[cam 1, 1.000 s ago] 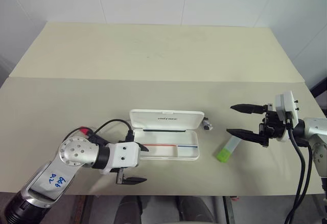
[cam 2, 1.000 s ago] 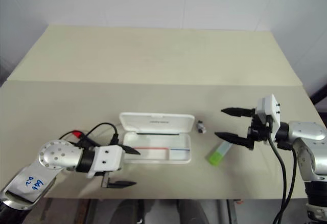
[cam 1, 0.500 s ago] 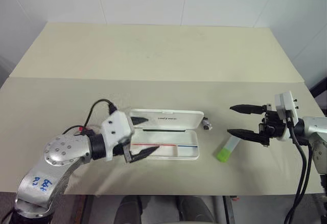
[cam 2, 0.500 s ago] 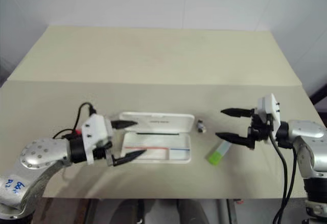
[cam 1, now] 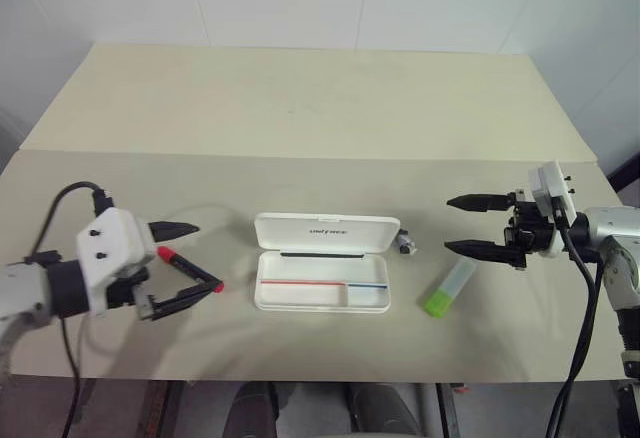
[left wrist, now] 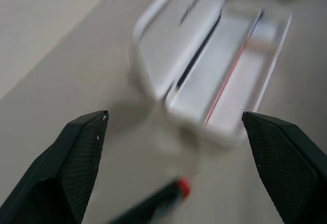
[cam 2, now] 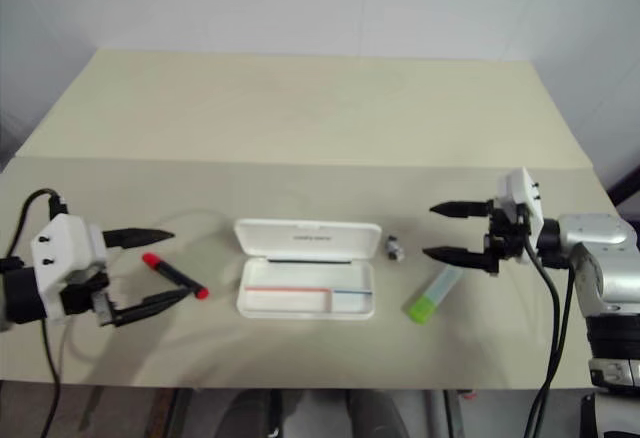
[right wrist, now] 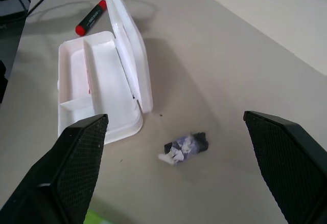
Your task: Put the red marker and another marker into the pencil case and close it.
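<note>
Red marker (cam 2: 174,276) — between open left claw (cam 2: 148,270) fingers.

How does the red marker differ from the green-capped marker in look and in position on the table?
The red marker is slim with a dark barrel and red ends; the green-capped marker is chunkier, with a pale body and lime-green cap. The red marker lies to the left of the open pencil case, by the open left gripper; the green-capped marker lies to its right, below the open right gripper. Both lie flat, outside the case, unheld.
</note>
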`<action>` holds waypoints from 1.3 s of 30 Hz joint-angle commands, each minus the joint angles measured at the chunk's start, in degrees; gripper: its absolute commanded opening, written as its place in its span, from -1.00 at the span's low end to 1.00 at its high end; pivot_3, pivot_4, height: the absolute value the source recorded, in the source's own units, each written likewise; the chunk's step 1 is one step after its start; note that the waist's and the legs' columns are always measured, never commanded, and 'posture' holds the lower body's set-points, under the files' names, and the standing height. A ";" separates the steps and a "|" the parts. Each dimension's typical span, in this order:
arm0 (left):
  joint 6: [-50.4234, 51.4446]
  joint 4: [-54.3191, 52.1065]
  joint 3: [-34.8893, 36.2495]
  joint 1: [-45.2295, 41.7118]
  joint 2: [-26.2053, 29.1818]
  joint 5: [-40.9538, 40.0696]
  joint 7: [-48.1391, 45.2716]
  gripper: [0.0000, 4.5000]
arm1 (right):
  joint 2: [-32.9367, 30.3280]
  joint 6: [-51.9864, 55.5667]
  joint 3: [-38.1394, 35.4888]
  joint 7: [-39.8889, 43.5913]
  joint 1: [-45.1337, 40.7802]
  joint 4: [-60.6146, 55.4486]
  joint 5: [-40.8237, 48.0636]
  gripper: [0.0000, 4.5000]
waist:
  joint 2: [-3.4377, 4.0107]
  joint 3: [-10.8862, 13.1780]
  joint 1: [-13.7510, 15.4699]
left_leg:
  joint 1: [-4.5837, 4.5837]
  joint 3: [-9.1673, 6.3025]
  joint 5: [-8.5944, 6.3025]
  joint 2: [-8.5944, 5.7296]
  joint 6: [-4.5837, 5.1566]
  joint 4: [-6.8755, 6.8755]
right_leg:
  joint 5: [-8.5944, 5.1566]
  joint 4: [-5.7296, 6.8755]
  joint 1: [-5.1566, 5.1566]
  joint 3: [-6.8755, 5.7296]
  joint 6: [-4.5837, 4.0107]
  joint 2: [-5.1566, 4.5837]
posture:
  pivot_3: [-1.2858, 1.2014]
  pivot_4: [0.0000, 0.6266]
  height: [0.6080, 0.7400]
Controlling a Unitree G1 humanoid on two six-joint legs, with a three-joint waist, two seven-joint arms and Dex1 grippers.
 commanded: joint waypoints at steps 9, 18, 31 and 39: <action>-28.12 33.53 -20.44 -14.12 11.37 11.62 -20.00 0.98 | 1.18 -0.12 -1.52 -0.97 1.77 -3.42 0.42 1.00 | 0.11 0.07 -0.01 | -0.03 0.12 -0.04 0.03 -0.03 -0.22 | 0.08 -0.02 -0.13 -0.01 0.15 -0.05 | 0.03 -0.52 1.00; -38.53 51.86 -34.85 -32.34 6.58 18.50 -24.98 0.98 | 0.08 2.03 -4.88 -3.16 7.48 -9.58 2.73 1.00 | 0.14 0.08 0.08 | -0.05 0.12 -0.09 0.13 -0.05 -0.37 | 0.22 0.12 -0.28 -0.08 0.53 0.09 | 0.03 -0.52 1.00; -41.82 57.25 -40.28 -37.83 4.26 18.27 -28.18 -0.59 | -0.39 3.51 -10.46 -4.17 12.81 -15.02 6.92 1.00 | 0.14 0.08 0.12 | -0.07 0.08 -0.10 0.15 -0.02 0.08 | 0.28 0.36 -0.17 -0.07 0.66 0.10 | 0.03 -0.52 1.00; -40.84 56.16 -39.70 -38.67 4.26 17.66 -26.75 -0.76 | 1.75 2.92 -11.15 -3.26 14.31 -17.01 10.10 1.00 | 0.14 0.08 0.18 | -0.07 0.06 -0.10 0.14 -0.02 0.08 | 0.29 0.37 -0.16 -0.07 0.68 0.10 | 0.03 -0.52 1.00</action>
